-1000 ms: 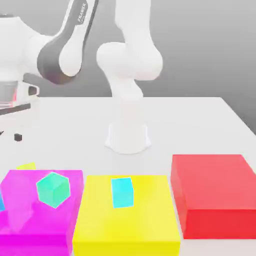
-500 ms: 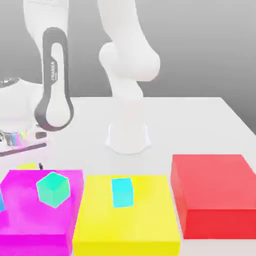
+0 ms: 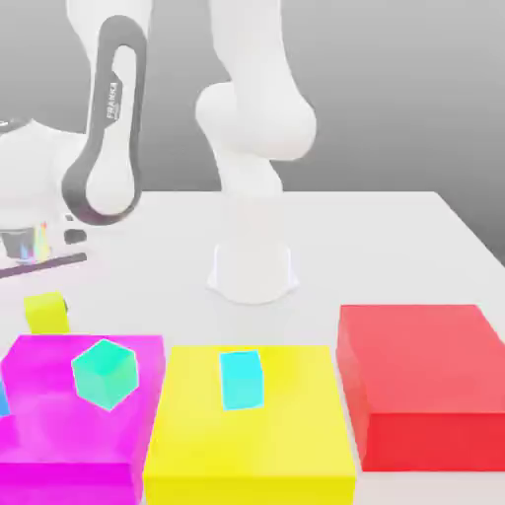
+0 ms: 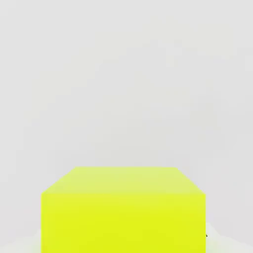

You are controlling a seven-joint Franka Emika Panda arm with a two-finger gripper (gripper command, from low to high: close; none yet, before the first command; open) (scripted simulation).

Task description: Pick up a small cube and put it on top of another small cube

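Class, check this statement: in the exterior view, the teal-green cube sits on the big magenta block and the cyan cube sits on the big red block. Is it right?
Not quite: the exterior view shows the cyan cube on the big yellow block, not the red one. The rest stands.

The exterior view is brightly lit, and the white arm (image 3: 252, 128) is nearly washed out against the pale tabletop (image 3: 365, 247). The wall (image 3: 395, 99) is shaded from lighter grey above to darker grey below. Only faint shading is seen on the magenta block (image 3: 79, 414). In the hand view, the yellow cube (image 4: 123, 222) is evenly lit, its farther face paler.
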